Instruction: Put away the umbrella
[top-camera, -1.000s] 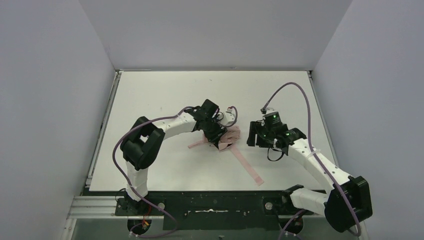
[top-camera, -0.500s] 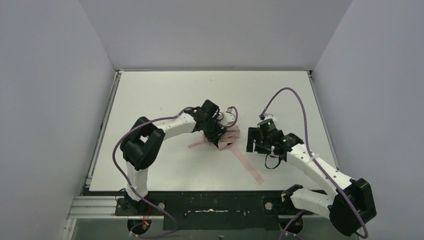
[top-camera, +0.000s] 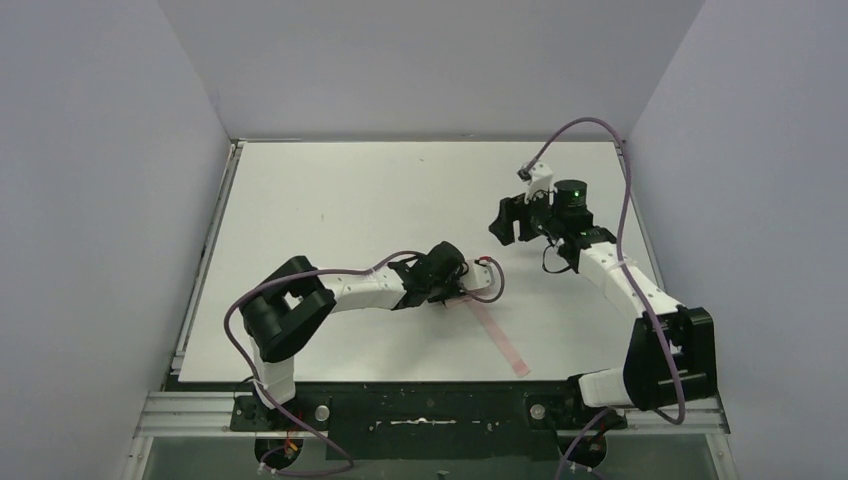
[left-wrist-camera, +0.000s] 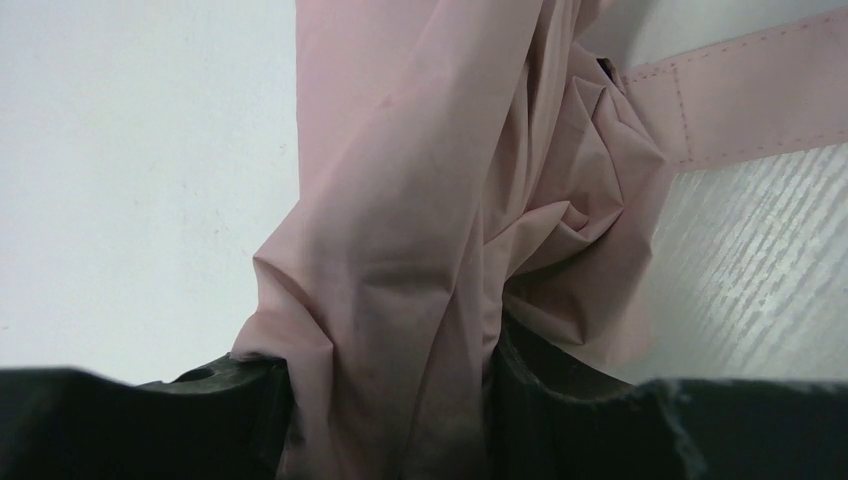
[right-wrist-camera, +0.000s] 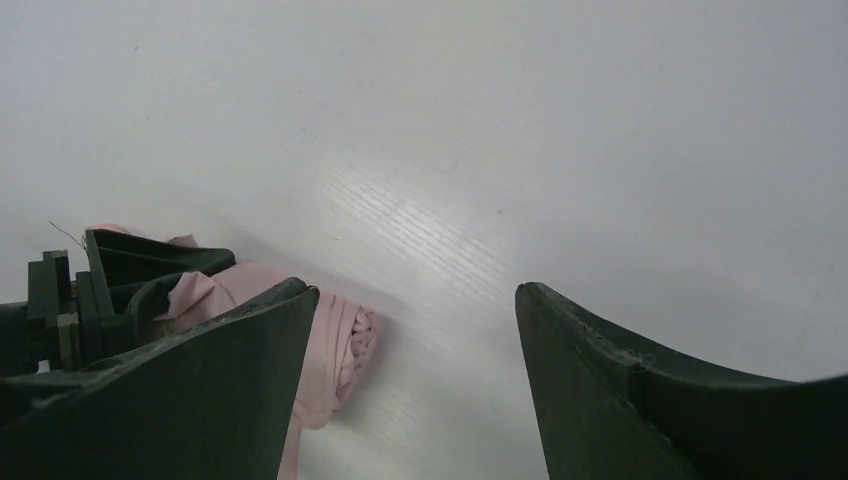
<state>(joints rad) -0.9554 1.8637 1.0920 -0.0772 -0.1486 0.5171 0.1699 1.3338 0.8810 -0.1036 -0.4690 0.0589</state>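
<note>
Umbrella (left-wrist-camera: 420, 250) held low-centre on table (top-camera: 330, 190).
Left claw (top-camera: 447, 284) is part-closed, pinching the bunched pink fabric, likely to keep the folds gathered; strap (top-camera: 500, 338) trails toward lower right. Right claw (top-camera: 505, 222) hangs wide open, empty, upper right, well apart, presumably leaving room.

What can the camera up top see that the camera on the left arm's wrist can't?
Only the top camera shows both whole arms, the right claw open and empty far off on the right, and the pink strap stretching across the table toward the near edge. Only the left wrist camera shows the umbrella up close, its crumpled pink folds squeezed in the left claw, plus the stitching on the strap. Both show the pink umbrella and the white table.
</note>
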